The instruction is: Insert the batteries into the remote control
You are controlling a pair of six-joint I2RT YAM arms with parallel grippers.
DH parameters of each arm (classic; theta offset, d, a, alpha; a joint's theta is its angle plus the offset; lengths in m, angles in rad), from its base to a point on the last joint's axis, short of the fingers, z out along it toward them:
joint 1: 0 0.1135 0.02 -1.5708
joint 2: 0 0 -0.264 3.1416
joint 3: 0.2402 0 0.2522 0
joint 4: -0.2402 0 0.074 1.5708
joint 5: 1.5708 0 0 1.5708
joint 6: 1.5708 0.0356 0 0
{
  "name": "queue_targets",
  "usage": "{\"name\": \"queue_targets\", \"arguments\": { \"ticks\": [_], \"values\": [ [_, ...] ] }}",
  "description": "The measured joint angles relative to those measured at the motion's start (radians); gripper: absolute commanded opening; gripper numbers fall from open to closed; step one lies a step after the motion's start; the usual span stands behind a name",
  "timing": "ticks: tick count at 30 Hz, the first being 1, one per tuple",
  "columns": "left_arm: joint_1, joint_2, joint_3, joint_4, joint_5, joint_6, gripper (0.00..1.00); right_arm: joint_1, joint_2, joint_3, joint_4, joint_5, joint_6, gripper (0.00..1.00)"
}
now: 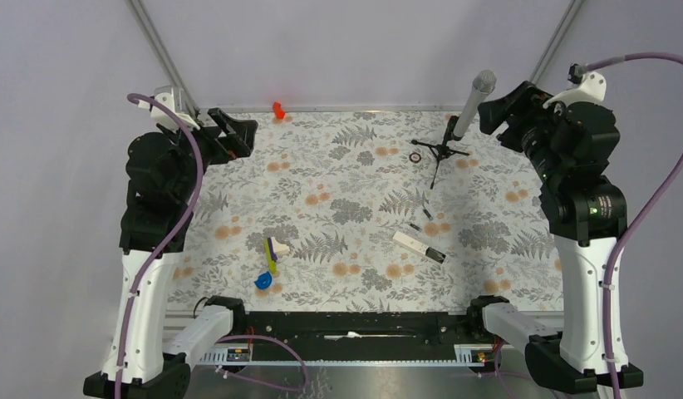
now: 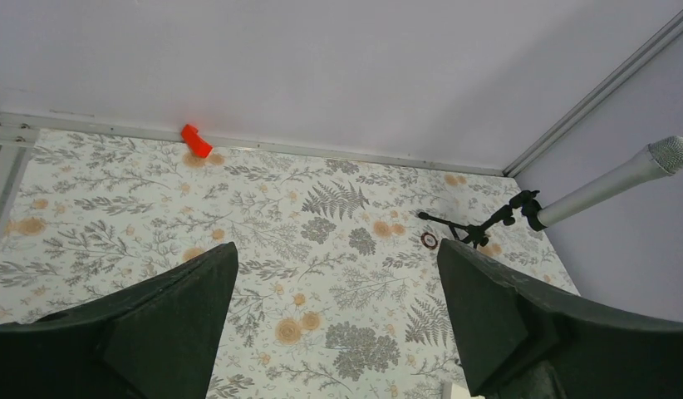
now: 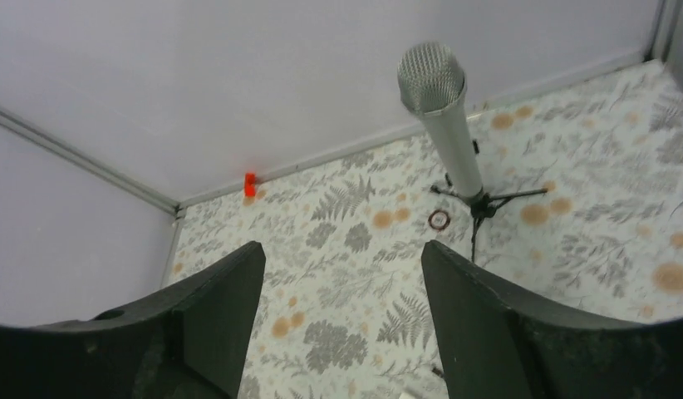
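Note:
The remote control (image 1: 419, 247), a slim white bar with a dark end pointing right, lies on the patterned mat right of centre. Two batteries (image 1: 426, 214) (image 1: 415, 226), tiny dark cylinders, lie just behind it, apart from it. My left gripper (image 1: 238, 133) is raised at the far left, open and empty; in the left wrist view (image 2: 336, 249) its jaws stand wide apart. My right gripper (image 1: 496, 112) is raised at the far right, open and empty, as the right wrist view (image 3: 342, 246) shows. A white corner of the remote (image 3: 413, 392) and one battery (image 3: 436, 371) show at that view's bottom edge.
A grey microphone (image 1: 471, 104) on a small black tripod stands at the back right, with a small black ring (image 1: 415, 156) to its left. A red block (image 1: 278, 109) sits at the back edge. A yellow-white-blue toy cluster (image 1: 272, 258) lies front left.

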Motion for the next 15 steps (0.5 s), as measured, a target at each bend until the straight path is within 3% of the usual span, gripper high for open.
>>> {"name": "queue_targets", "arguments": {
  "ticks": [3, 10, 15],
  "values": [
    [0.0, -0.008, -0.034, 0.027, -0.002, -0.015, 0.99, 0.0, -0.011, -0.074, -0.018, -0.059, 0.126, 0.64],
    [0.0, -0.026, -0.152, 0.057, 0.038, -0.048, 0.99, -0.001, -0.045, -0.46, 0.016, -0.225, 0.408, 0.62],
    [-0.005, -0.03, -0.244, 0.156, 0.19, -0.059, 0.99, -0.001, -0.039, -0.559, 0.018, -0.246, 0.485, 0.6]
  ]
}}
